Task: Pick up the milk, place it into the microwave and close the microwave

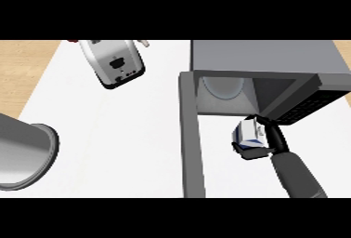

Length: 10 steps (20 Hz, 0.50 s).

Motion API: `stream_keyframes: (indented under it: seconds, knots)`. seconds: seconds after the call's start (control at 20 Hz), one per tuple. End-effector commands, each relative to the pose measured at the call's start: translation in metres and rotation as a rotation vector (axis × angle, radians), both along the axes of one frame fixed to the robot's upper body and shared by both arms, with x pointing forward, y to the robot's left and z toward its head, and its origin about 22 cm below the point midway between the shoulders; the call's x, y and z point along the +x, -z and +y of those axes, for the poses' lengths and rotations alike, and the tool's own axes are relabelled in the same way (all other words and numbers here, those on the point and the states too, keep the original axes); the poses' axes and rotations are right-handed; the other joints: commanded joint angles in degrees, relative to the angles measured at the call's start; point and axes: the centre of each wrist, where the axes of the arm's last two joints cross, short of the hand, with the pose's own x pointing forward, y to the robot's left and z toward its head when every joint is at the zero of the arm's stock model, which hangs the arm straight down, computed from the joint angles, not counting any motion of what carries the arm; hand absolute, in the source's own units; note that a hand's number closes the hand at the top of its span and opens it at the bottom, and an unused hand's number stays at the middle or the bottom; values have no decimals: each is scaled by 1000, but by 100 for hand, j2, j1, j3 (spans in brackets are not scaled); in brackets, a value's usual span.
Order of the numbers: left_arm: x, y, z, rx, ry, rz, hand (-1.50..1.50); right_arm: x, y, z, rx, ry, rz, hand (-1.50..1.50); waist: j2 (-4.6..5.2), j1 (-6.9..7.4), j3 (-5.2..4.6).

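Milk point(248, 134): boxy white-blue carton, clasped by black right hand point(266, 139) before open grey microwave point(264, 79).

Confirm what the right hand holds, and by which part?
The right hand holds the milk carton, its fingers curled round the carton's body from the side, just in front of the open microwave. The left hand is not in view.

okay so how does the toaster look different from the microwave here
The toaster is white with a dark front panel; the microwave is grey. The toaster lies tilted at the counter's back, left of the microwave, with other things close by; the microwave sits square at the right, its door swung open, with the right hand holding the milk at its opening. Both rest on the white counter.
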Motion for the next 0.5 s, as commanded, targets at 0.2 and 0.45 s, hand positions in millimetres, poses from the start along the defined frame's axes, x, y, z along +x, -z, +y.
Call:
stream_keyframes:
  seconds: [0.2,0.45]
  knots:
    - [-9,6,10,-1,-35,17,-150,19,-13,39,148,-227,-67,150,-65,-136,-14]
    - [-16,5,17,0,-25,36,-150,43,-45,67,82,-180,-155,150,-80,-178,-18]
